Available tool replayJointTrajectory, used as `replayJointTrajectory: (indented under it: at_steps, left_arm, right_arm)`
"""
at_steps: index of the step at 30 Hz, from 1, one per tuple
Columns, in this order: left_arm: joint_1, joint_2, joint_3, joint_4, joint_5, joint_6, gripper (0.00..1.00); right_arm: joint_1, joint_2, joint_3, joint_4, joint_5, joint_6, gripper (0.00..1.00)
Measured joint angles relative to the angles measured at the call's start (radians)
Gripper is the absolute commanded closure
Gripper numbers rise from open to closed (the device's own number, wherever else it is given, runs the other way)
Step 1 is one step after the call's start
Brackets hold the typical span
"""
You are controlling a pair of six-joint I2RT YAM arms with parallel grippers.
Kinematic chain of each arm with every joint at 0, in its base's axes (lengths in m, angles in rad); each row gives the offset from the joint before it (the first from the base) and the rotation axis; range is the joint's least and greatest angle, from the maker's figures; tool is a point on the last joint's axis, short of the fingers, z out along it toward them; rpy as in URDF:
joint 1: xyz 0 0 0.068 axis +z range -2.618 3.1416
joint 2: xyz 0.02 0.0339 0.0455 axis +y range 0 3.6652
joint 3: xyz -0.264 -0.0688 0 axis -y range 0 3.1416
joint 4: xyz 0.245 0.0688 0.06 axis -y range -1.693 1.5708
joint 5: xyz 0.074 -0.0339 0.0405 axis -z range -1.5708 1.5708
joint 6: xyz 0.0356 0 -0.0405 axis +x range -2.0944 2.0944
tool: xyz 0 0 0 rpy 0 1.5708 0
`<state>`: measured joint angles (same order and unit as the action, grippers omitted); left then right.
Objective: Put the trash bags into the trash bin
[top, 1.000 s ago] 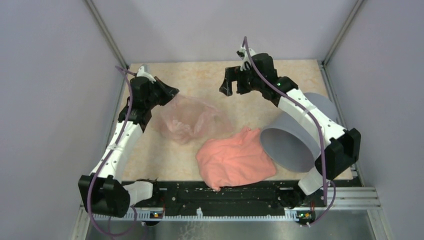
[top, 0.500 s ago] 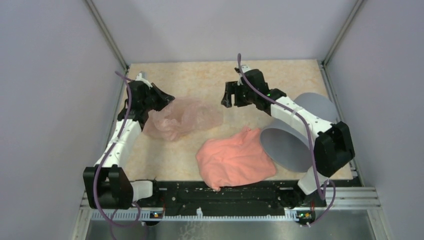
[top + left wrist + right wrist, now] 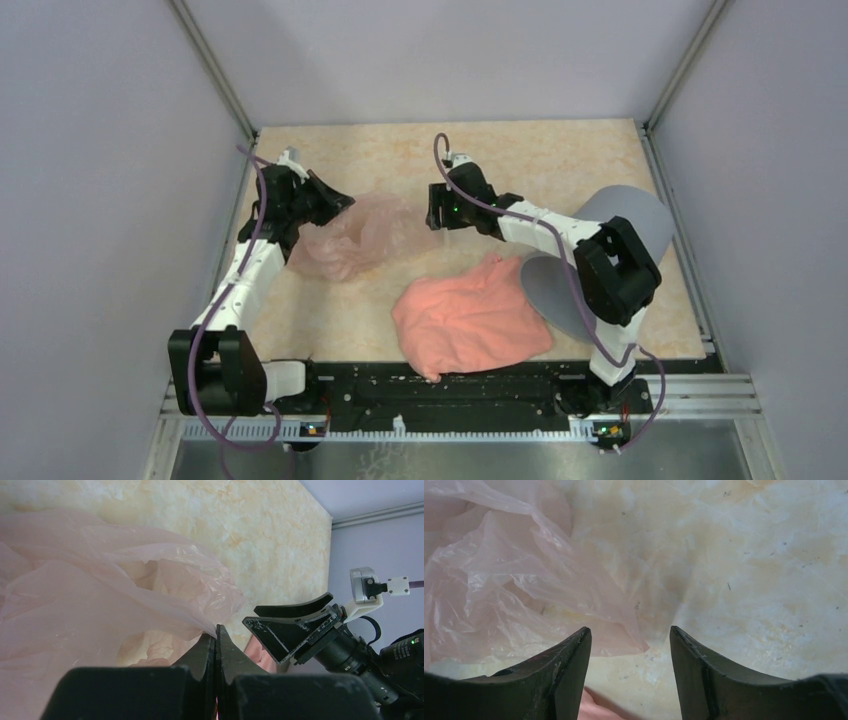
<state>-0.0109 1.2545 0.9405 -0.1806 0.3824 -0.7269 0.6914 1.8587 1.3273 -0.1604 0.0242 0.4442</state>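
My left claw (image 3: 216,630) is closed on a thin fold of the trash bag (image 3: 355,232), which lies crumpled on the table (image 3: 520,150) at the far left, well apart from the trash bin (image 3: 645,215); the bin seems to lie on its side at the right, partly hidden by my right arm; my right claw (image 3: 629,635) is open, just above the bag's free corner; I think it is best to lower it over this corner, close only with film between both fingers, then lift both claws together, clear of the salmon sheet (image 3: 470,320).
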Motion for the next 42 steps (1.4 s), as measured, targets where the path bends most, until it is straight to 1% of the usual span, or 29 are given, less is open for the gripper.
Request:
replayJointTrajectory:
  at_steps: [11,24,27,28,29,31,32,34,36,38,40,42]
  left_arm:
    - [0.0,0.0,-0.004,0.009,0.033,0.002,1.0]
    - [0.0,0.0,-0.004,0.008,0.048,0.015,1.0]
    - [0.0,0.0,-0.004,0.009,0.051,0.016,1.0]
    - [0.0,0.001,-0.004,0.008,0.053,0.017,1.0]
    - [0.0,0.001,-0.004,0.009,0.056,0.019,1.0]
    - [0.0,0.002,-0.004,0.009,0.06,0.02,1.0]
    - [0.0,0.003,-0.004,0.009,0.064,0.022,1.0]
    - [0.0,0.011,-0.004,0.009,0.076,0.027,1.0]
    - [0.0,0.029,0.012,0.002,0.091,0.035,1.0]
    - [0.0,0.069,0.077,-0.018,0.117,0.042,1.0]
    - [0.0,0.132,0.212,-0.041,0.164,0.04,1.0]
    - [-0.002,0.197,0.419,-0.059,0.209,0.034,1.0]
  right_arm:
    - [0.026,0.07,-0.026,0.136,0.018,0.032,0.44]
    - [0.037,0.14,-0.045,0.18,0.031,0.047,0.45]
    - [0.045,0.17,-0.043,0.185,0.04,0.047,0.5]
    - [0.048,0.174,-0.04,0.197,0.047,0.049,0.56]
    - [0.049,0.179,-0.033,0.199,0.048,0.05,0.66]
    - [0.052,0.191,-0.022,0.192,0.058,0.049,0.94]
    - [0.053,0.197,-0.015,0.186,0.062,0.05,1.0]
    - [0.052,0.205,0.014,0.14,0.074,0.049,1.0]
    - [0.046,0.206,0.072,0.058,0.089,0.043,1.0]
    - [0.035,0.204,0.165,-0.03,0.095,0.025,1.0]
    - [0.017,0.188,0.304,-0.13,0.108,-0.009,1.0]
    - [-0.007,0.146,0.48,-0.22,0.13,-0.06,1.0]
